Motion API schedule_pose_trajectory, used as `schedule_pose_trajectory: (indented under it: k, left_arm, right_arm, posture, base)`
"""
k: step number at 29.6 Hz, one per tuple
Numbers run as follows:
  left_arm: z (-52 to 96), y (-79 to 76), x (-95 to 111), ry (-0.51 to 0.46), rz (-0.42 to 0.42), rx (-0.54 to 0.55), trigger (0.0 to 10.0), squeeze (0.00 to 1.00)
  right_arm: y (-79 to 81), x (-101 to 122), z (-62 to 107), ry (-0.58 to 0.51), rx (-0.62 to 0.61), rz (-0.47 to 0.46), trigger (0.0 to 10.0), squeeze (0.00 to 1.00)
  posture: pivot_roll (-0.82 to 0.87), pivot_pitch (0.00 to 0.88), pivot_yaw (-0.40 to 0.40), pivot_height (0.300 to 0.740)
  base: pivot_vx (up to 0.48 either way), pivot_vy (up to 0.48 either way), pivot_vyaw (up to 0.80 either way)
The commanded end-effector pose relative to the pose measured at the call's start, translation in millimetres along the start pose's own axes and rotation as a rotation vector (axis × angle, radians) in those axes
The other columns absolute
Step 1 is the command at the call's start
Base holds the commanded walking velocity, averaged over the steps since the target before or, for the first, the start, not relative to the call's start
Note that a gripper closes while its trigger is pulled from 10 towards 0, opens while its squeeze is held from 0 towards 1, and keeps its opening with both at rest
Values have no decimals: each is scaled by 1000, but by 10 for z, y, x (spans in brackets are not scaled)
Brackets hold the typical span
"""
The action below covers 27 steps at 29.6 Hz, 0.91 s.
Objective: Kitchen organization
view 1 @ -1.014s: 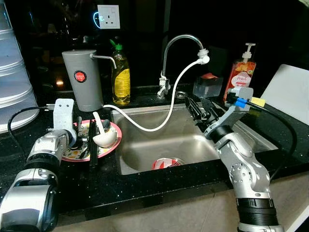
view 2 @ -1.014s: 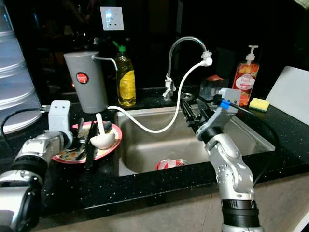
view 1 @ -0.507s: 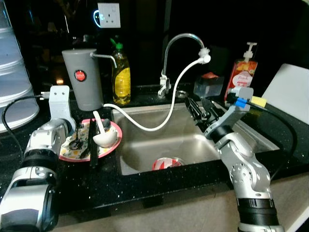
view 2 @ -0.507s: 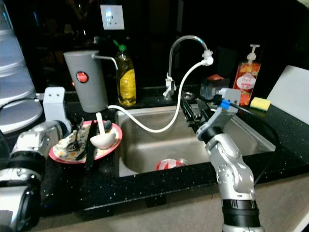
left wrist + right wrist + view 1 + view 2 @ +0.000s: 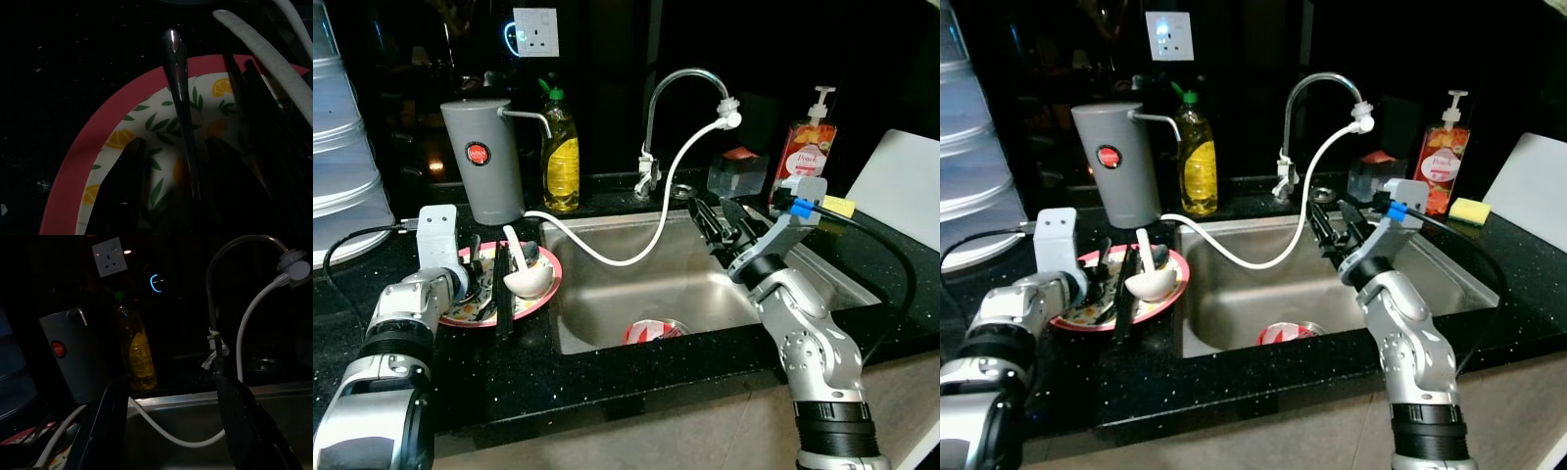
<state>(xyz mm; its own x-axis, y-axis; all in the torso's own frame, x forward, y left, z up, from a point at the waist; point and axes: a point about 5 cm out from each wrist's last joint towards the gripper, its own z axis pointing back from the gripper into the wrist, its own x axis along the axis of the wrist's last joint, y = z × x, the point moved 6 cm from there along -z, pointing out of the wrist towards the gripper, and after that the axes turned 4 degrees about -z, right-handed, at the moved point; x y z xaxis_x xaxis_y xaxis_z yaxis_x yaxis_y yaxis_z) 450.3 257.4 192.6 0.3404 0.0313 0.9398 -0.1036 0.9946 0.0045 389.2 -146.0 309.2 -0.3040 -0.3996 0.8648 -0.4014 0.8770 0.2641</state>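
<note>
A pink-rimmed plate (image 5: 549,280) with a lemon pattern lies on the black counter left of the sink. On it rest a white ladle spoon (image 5: 525,277), black chopsticks (image 5: 501,299) and a metal spoon (image 5: 177,83). My left gripper (image 5: 476,272) is low over the plate's left side. It is open, and its fingers (image 5: 122,191) straddle the metal spoon's handle without touching it. My right gripper (image 5: 720,220) hovers open over the sink's right part, holding nothing.
A red dish (image 5: 651,331) sits in the steel sink (image 5: 705,294). The faucet (image 5: 656,108) trails a white hose (image 5: 607,257) toward the plate. Behind stand a grey dispenser (image 5: 483,162), a yellow soap bottle (image 5: 559,152), a pump bottle (image 5: 803,147) and a white board (image 5: 901,186).
My left wrist rose and drew back half a second ago, then came down again to the plate's left side. The right arm has stayed still.
</note>
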Motion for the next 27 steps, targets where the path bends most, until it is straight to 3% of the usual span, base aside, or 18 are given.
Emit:
schedule_pose_trajectory:
  k: [1, 2, 7, 12, 13, 16, 17, 18, 20, 22, 23, 25, 27]
  left_arm:
    - [-41, -6, -364, 116, 16, 2, 4157, 0]
    - [-43, -1, -406, 128, 11, 5, 0, 0]
    - [-44, -12, -408, 120, -60, 13, 0, 0]
    - [-50, -48, -332, 88, -69, 11, 0, 0]
    - [-46, -61, -214, 38, -68, 14, 0, 0]
    - [-46, -61, -214, 38, -68, 14, 0, 0]
    - [-21, -51, 14, -70, -102, 35, 0, 0]
    - [50, -45, 303, -200, -122, 55, 10000, 0]
    - [50, -45, 303, -200, -122, 55, 10000, 0]
    - [326, -80, 897, -472, -97, 55, 10000, 0]
    - [430, -89, 1049, -545, -74, 47, 10000, 0]
    - [595, -161, 1239, -637, -20, -25, 10000, 0]
    - [662, -219, 1294, -665, -8, -71, 10000, 0]
  right_arm:
    - [-15, 28, -3, 1, -7, -2, 10000, 0]
    - [-5, 24, -6, 4, -3, -2, 10000, 0]
    - [-15, 48, -10, -2, -5, 2, 10000, 0]
    - [-30, 51, 1, -4, -11, 3, 10000, 0]
    - [-28, 45, 4, -1, -10, 3, 10000, 0]
    - [-28, 45, 4, -1, -10, 3, 10000, 0]
    - [-26, 43, 4, 0, -7, 5, 10000, 0]
    - [-22, 53, -3, -2, -4, 7, 10000, 0]
    - [-22, 53, -3, -2, -4, 7, 10000, 0]
    - [-21, 79, -12, -7, 0, 10, 10000, 0]
    - [-20, 84, -13, -8, 1, 10, 10000, 0]
    - [-12, 62, -9, 1, 8, 11, 10000, 0]
    - [-7, 54, -10, 3, 12, 11, 10000, 0]
  posture:
    - [-71, 50, -35, 740]
    - [-74, 49, -31, 740]
    - [-78, 51, -22, 740]
    - [-83, 42, -32, 740]
    - [-81, 38, -36, 740]
    - [-81, 38, -36, 740]
    - [-81, 29, -36, 740]
    - [-87, 26, -33, 740]
    - [-87, 26, -33, 740]
    - [-83, 27, -42, 740]
    - [-83, 27, -42, 740]
    - [-77, 10, -49, 740]
    - [-76, 7, -50, 740]
  base:
    - [0, 0, 0]
    - [0, 0, 0]
    - [0, 0, 0]
    - [0, 0, 0]
    - [0, 0, 0]
    - [0, 0, 0]
    - [0, 0, 0]
    - [0, 0, 0]
    - [0, 0, 0]
    - [0, 0, 0]
    - [0, 0, 0]
    - [0, 0, 0]
    - [0, 0, 0]
